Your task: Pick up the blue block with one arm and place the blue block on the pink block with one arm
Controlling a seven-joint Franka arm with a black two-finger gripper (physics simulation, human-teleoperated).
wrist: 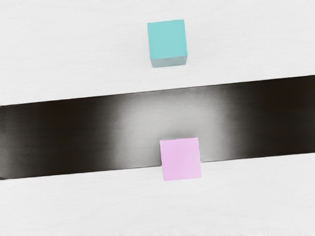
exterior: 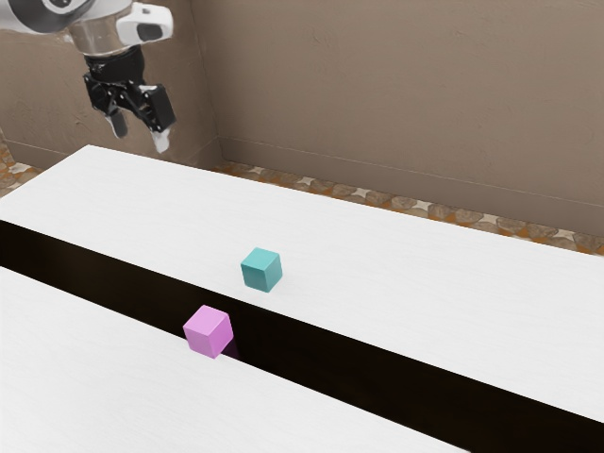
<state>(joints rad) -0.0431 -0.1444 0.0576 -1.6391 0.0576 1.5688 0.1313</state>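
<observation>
the fingers (exterior: 162,141) are held spread and empty high above the tabletop (exterior: 425,283); the blue block (exterior: 261,269) is seen near the pink block (exterior: 208,330), not touching it.

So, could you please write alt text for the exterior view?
A blue block and a pink block sit apart on a white table crossed by a dark band, the pink one at the band's edge. The gripper hangs high at the view's upper left, fingers open, holding nothing.
</observation>
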